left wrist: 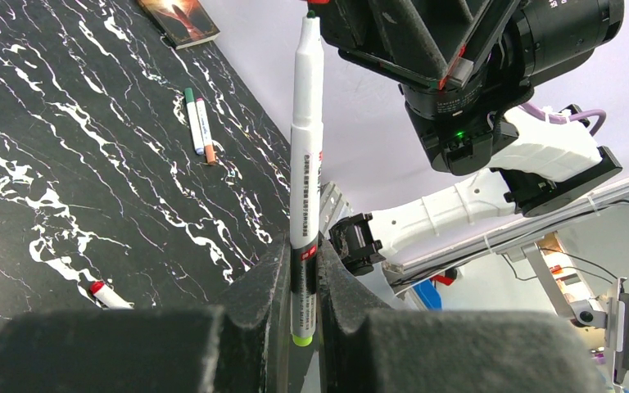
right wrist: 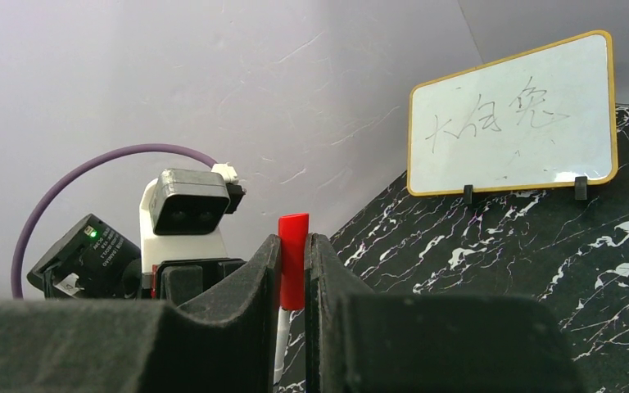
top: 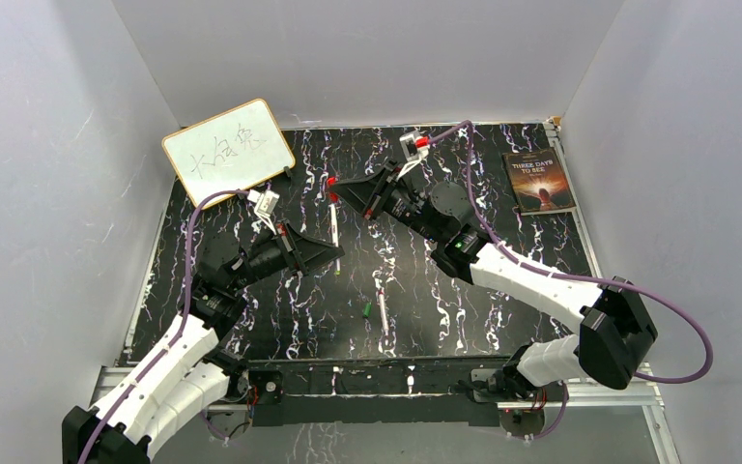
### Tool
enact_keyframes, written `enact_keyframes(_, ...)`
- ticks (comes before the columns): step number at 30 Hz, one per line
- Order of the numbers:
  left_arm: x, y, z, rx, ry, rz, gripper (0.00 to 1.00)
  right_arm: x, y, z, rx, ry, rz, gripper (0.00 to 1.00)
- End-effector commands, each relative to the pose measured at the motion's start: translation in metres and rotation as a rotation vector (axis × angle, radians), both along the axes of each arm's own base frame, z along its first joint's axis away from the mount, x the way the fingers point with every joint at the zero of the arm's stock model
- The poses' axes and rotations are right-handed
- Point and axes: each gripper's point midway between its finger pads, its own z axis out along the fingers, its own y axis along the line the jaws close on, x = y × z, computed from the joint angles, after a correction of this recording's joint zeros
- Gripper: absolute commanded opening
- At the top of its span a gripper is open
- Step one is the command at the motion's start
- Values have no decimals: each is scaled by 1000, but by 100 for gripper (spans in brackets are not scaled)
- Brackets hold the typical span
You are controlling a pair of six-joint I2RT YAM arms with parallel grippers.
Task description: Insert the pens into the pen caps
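Observation:
My left gripper (left wrist: 301, 255) is shut on a white pen (left wrist: 306, 139) near its yellow-green end, and the barrel points away toward the right gripper. In the top view this pen (top: 333, 227) runs from my left gripper (top: 337, 254) up to a red pen cap (top: 331, 183). My right gripper (top: 337, 190) holds that cap. In the right wrist view the red cap (right wrist: 293, 258) is clamped upright in my right gripper (right wrist: 293, 246), and the pen's white barrel (right wrist: 282, 348) comes up to its lower mouth. How deep the tip sits is hidden.
Another white pen (top: 383, 314) lies near the front with a small green piece (top: 367, 309) beside it. Two pens (left wrist: 198, 123) lie side by side, and a red-ended one (left wrist: 105, 293) is nearer. A whiteboard (top: 229, 150) stands back left, a book (top: 539, 181) back right.

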Motion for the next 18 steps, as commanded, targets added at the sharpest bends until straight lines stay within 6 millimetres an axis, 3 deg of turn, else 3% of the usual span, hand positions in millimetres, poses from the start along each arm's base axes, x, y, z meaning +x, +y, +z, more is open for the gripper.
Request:
enact_keyframes(1, -3, 0, 20, -27, -62, -10, 0, -10, -9, 47, 76, -103, 7, 0)
enact_keyframes(13, -4, 1, 24, -27, -65, -6, 0, -12, -7, 42, 80, -90, 28, 0)
enact_keyframes(18, -4, 2, 23, -21, -71, 0, 0, -15, -5, 29, 76, -61, 44, 0)
